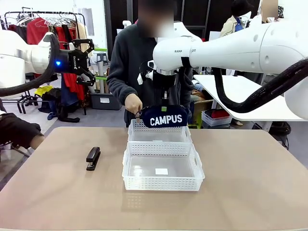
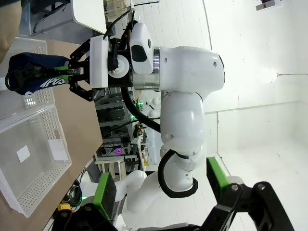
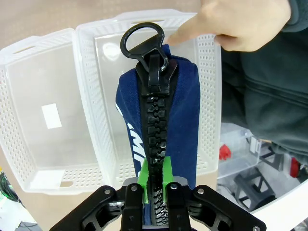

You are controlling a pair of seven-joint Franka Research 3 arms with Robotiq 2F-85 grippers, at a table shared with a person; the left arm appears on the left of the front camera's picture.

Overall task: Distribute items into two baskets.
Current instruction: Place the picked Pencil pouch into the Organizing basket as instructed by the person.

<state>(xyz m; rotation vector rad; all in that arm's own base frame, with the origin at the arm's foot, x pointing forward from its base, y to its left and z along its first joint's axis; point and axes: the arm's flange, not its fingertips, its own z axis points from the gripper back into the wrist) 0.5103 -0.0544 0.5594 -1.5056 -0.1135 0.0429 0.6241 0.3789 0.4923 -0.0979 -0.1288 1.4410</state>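
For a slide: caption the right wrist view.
Right end effector holding the CAMPUS pouch over a basket, a person's hand pointing in.

The light brown table carries 2 things in the middle: a near basket and a far basket, touching. 1 black stapler lies at their left, apart.

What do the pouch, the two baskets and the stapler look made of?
Pouch: navy fabric, matte weave, white print; zipper chunky black, looks moulded plastic. Near basket and far basket: translucent white plastic, lattice walls, slight sheen. Stapler: black, semi-gloss casing, probably plastic; too small to be sure.
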